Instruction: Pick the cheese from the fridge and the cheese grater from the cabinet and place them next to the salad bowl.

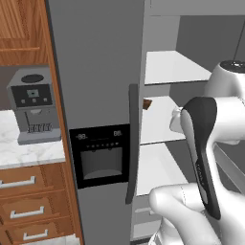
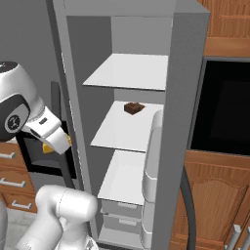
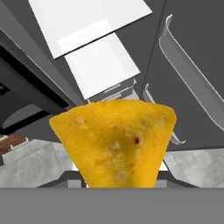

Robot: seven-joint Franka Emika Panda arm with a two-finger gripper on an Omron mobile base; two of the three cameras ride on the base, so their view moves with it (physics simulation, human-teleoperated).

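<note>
The cheese [image 3: 114, 142], a yellow-orange wedge, fills the middle of the hand view and hides my fingertips. In the right base view my gripper [image 2: 58, 144] is shut on the cheese [image 2: 48, 148], whose yellow corners peek out on both sides of the hand. The hand hangs outside the fridge [image 2: 188, 73], left of its open compartment and in front of the closed left door. The white shelves [image 2: 129, 127] stand exposed. The fridge [image 1: 95, 72] shows its black dispenser panel [image 1: 101, 155] and dark handle [image 1: 132, 143]. The cheese grater, the cabinet and the salad bowl are out of view.
A small brown block [image 2: 134, 108] lies on the middle fridge shelf. The open fridge door with its bins [image 2: 154, 161] stands to the right. A coffee machine [image 1: 32, 105] sits on the marble counter above wooden drawers [image 1: 28, 201]. A black oven front [image 2: 227, 105] is at far right.
</note>
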